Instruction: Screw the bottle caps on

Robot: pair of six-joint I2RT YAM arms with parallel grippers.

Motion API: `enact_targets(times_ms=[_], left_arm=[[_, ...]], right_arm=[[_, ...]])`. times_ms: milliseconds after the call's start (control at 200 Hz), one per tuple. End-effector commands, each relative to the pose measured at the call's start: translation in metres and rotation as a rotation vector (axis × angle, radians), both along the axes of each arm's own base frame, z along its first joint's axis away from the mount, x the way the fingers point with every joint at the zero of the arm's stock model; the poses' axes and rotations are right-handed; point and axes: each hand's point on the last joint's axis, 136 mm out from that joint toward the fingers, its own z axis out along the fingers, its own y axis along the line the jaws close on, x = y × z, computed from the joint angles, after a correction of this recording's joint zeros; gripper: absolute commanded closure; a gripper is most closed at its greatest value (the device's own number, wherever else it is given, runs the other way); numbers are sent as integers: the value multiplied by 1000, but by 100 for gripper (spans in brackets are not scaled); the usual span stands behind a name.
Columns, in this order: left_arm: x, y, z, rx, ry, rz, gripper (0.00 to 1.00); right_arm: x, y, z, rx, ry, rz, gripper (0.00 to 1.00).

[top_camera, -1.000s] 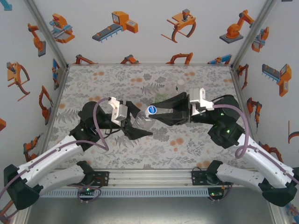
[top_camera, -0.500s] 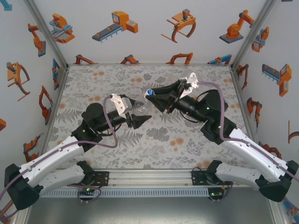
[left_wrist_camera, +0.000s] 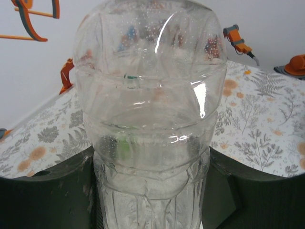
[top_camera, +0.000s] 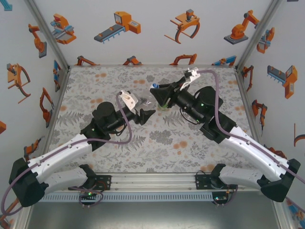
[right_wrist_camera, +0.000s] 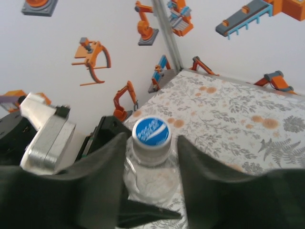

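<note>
Flat table surface with grey leaf and orange flower print, white enclosure walls bearing orange robot drawings, silver aluminium corner posts, slotted metal rail along near edge.

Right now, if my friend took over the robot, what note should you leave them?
Left gripper: shut on the colourless bottle, clamped around its body.
Right gripper: slightly open, a finger on each side of the blue cap, with a thin gap showing.
Where things are: the blue cap sits on that bottle's neck, between the two arms.
Done: the cap is on. I can't tell how tight.
Left: probably regrip and twist again if it's loose.
</note>
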Motion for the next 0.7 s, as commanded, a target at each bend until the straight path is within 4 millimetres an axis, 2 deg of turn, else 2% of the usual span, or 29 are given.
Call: enact_targets(times_ms=[0, 150, 260, 411, 541, 611, 696], left_arm=[[-9, 3, 41, -93, -69, -36, 100], [-33, -4, 42, -86, -83, -167, 100], [-56, -5, 47, -89, -107, -282, 100], [-105, -3, 56, -90, -157, -529, 100], [-150, 4, 57, -50, -165, -775, 100], [-164, 9, 57, -30, -154, -851, 100], [-169, 11, 55, -23, -143, -874, 100]], right_arm=[[-28, -6, 24, 36, -117, 87, 44], [-65, -15, 45, 30, -292, 186, 31], [-91, -22, 54, -2, -408, 253, 27], [-133, -23, 61, -39, -569, 417, 27], [-175, -19, 65, -36, -670, 654, 28], [-192, -18, 69, -12, -695, 768, 29], [-203, -18, 72, 14, -718, 855, 32]])
